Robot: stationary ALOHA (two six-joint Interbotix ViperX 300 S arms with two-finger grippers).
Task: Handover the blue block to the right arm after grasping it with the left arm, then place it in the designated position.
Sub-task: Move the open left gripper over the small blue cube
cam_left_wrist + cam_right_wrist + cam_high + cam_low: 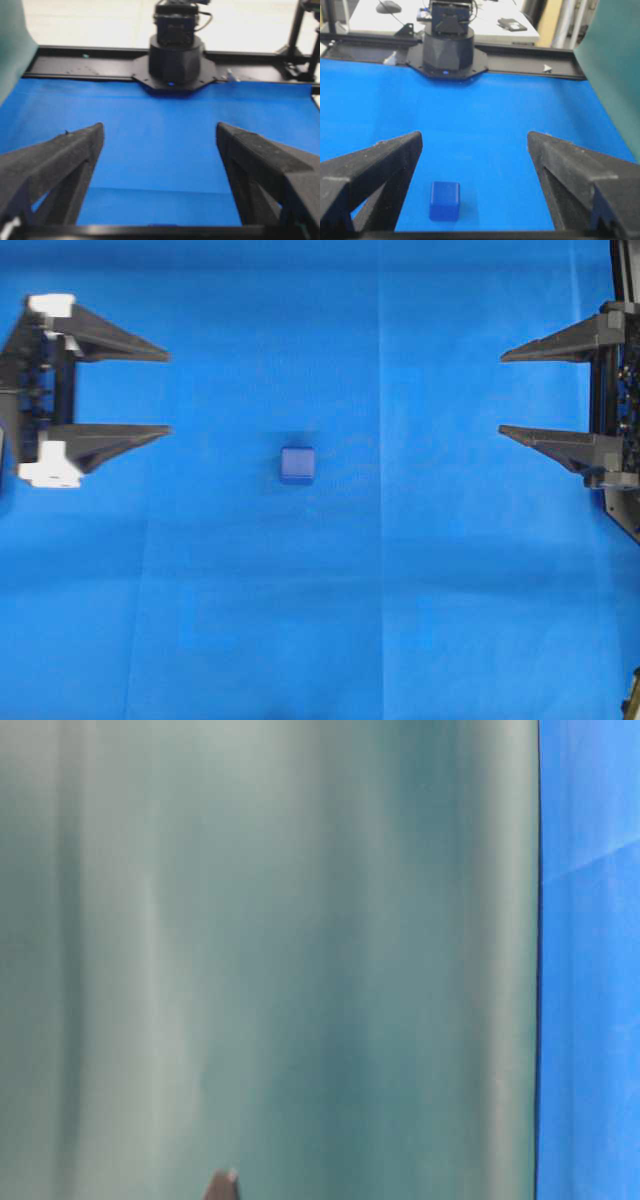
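At the left of the overhead view the left claw (170,390), the one with white brackets, hangs with its two pointed fingers spread wide and nothing between them; its own camera shows only bare cloth (160,150) ahead, so the block is not yet in its reach. Near the middle of the cloth, a little left of centre and well apart from both claws, sits the blue block (297,465), resting flat on one face. It is a small cube of a darker blue than the cloth, with rounded edges and corners and plain, unmarked sides. It looks solid and stiff, probably light for its size, and its smooth faces may be a little slippery, though the pictures are too soft to judge the surface finish. The sensible hold is across two opposite flat faces, squarely and low enough that the rounded edges do not let it squirt out, leaving the other pair of faces free for the second claw to take at the handover. At the right the right claw (500,392), all black, is likewise spread wide and empty, and its camera sees the block just ahead, towards its left finger.
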